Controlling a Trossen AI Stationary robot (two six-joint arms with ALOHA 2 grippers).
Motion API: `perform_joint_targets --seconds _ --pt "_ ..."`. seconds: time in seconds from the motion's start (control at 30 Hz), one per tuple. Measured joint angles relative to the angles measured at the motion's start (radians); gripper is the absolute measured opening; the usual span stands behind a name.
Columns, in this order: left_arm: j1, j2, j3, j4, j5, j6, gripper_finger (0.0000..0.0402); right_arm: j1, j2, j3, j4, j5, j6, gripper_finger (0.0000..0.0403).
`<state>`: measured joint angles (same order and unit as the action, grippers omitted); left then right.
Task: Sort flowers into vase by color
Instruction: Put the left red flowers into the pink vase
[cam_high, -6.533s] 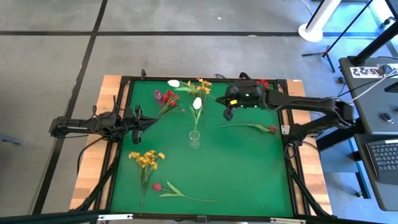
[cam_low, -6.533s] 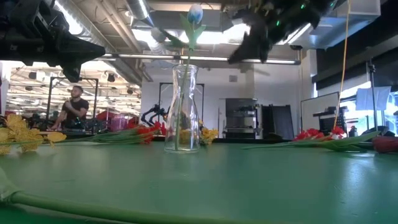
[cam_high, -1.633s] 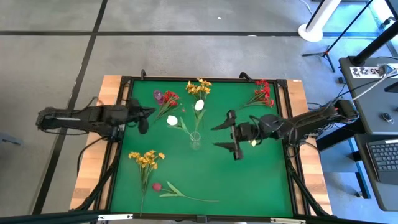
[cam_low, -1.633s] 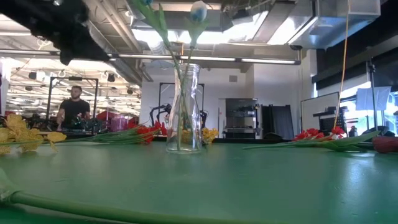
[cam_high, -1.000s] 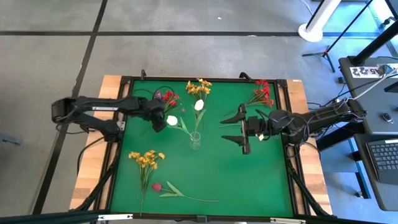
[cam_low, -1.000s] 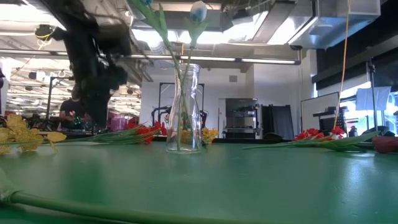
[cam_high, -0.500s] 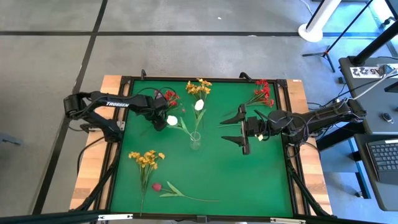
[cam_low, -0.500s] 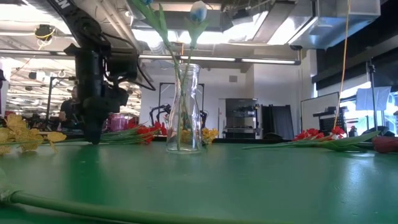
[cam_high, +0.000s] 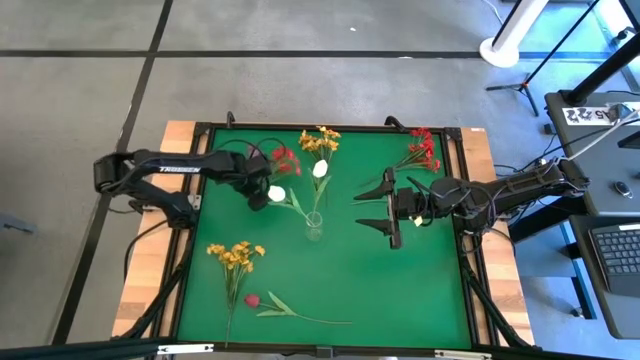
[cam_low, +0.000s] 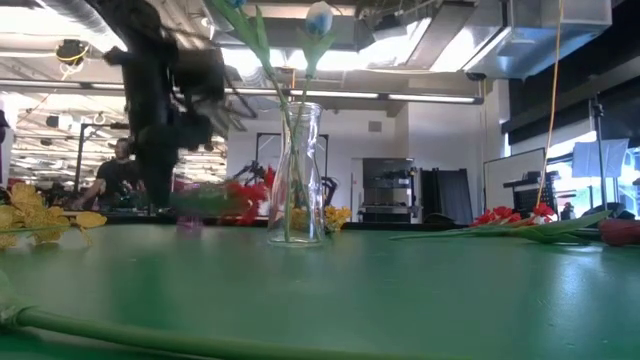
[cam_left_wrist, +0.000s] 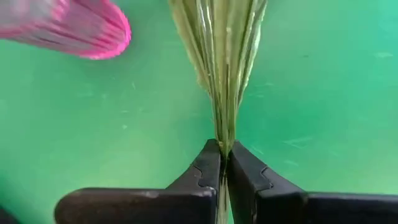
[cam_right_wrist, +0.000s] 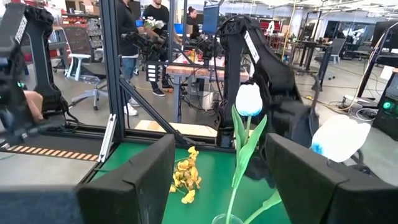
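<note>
Now left gripper (cam_left_wrist: 222, 163) clamped on thin green stems of red flower cluster (cam_high: 283, 156).
Right gripper (cam_high: 388, 210) spread apart, beside clear glass vase (cam_high: 314, 226).

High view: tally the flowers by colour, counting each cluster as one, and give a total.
White buds: 2
Yellow-orange clusters: 2
Red clusters: 2
Dark-red buds: 1
Total: 7
</note>
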<state>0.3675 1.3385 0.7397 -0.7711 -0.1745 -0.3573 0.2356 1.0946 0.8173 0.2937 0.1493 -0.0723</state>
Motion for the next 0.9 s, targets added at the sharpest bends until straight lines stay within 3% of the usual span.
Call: perform_joint_targets --seconds 0.27,0.4,0.5,0.67,0.9 --pt "-0.076 -0.211 0.107 -0.022 -0.012 0.002 0.0005 0.000 0.000 0.000 -0.016 0.000 0.016 0.0250" --pt "-0.105 -0.349 0.114 0.041 -0.127 0.016 0.0004 0.000 0.000 0.000 -0.025 0.000 0.019 0.0250" --pt "-0.115 -0.454 0.091 0.164 -0.182 0.052 0.0003 0.000 0.000 0.000 -0.030 0.000 0.019 0.0250" --pt "-0.113 -0.608 -0.047 0.525 -0.142 0.168 0.0003 0.000 0.000 0.000 -0.036 0.000 0.019 0.0250" --pt "-0.045 -0.669 -0.267 0.879 -0.157 0.246 0.0003 0.000 0.000 0.000 -0.044 0.000 0.019 0.0250"
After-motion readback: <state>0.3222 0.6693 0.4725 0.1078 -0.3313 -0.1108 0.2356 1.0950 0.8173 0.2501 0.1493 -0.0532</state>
